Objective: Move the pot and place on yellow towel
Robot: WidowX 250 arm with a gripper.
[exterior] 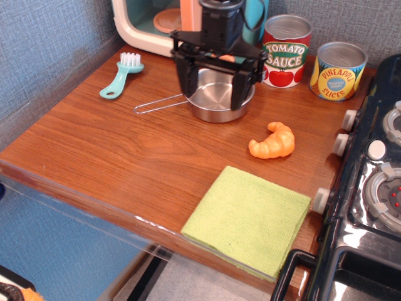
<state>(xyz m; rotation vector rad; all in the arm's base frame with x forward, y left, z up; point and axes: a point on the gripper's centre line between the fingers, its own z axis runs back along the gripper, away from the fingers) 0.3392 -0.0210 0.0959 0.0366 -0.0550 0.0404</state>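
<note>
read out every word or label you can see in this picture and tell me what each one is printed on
"TOMATO SAUCE": on the red-labelled tin can at the back of the table.
"PINEAPPLE SLICES": on the yellow-labelled tin can to its right.
Small print in the blue patch on the pineapple can is too small to read.
No text shows on the other things.

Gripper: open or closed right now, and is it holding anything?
Gripper: open, jaws spread across the pot, one finger at the left rim and one at the right; holding nothing, and the pot sits on the counter.
</note>
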